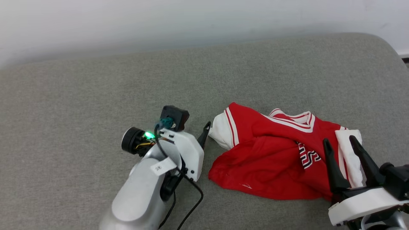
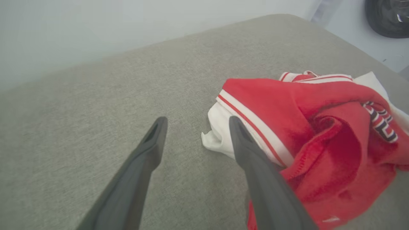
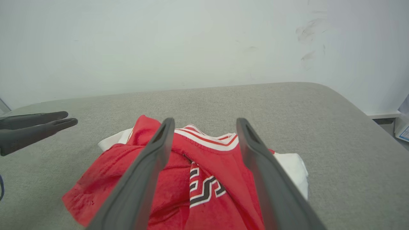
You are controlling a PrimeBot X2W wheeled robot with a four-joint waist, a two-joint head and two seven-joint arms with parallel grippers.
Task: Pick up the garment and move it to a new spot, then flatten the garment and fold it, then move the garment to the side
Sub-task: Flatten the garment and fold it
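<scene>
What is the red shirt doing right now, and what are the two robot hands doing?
garment, crumpled in a heap on the grey cushion, not flattened or folded yet.
left hand, open, holding nothing, beside the white sleeve.
right hand, open, holding nothing, at the garment's right end.

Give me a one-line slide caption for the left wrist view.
Open left gripper beside the white sleeve of the crumpled red jersey on the grey cushion.
</scene>
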